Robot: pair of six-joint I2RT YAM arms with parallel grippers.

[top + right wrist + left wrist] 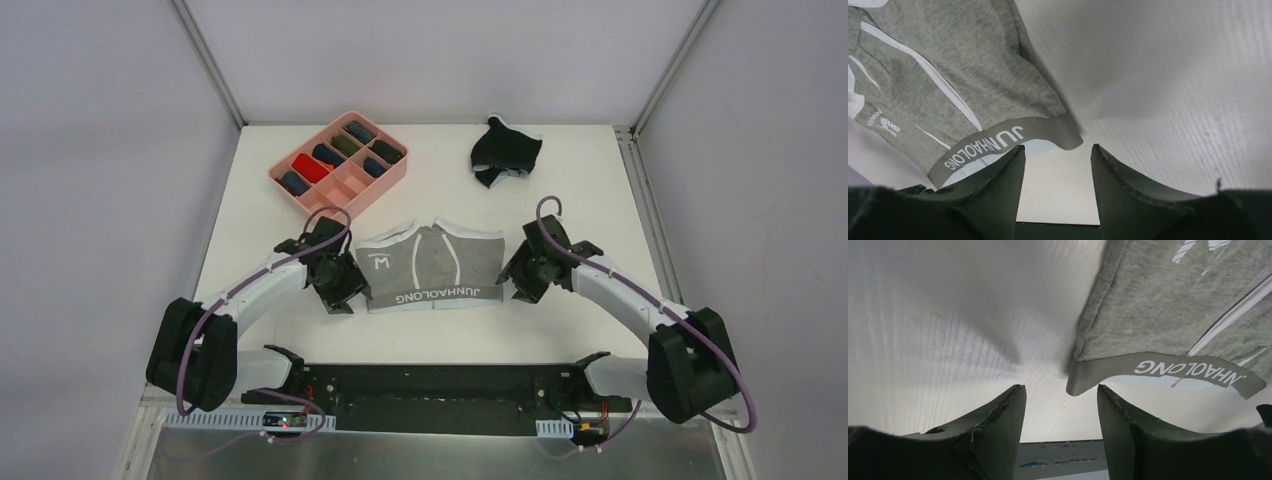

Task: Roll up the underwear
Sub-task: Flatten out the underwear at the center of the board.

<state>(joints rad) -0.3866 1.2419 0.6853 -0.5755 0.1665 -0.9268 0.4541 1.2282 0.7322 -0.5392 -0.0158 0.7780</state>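
Observation:
Grey briefs (432, 265) with white seams lie flat mid-table, their waistband with white lettering toward the near edge. They also show in the left wrist view (1158, 305) and the right wrist view (963, 65). My left gripper (340, 292) is open and empty at the briefs' left waistband corner, which lies just ahead of its jaws (1060, 387). My right gripper (520, 280) is open and empty at the right waistband corner (1058, 147). Black briefs (505, 152) with white trim lie crumpled at the back right.
A pink compartment tray (380, 188) holding several rolled cloth items stands at the back left. A black rail (430, 385) runs along the table's near edge between the arm bases. White walls enclose the table on the sides and back.

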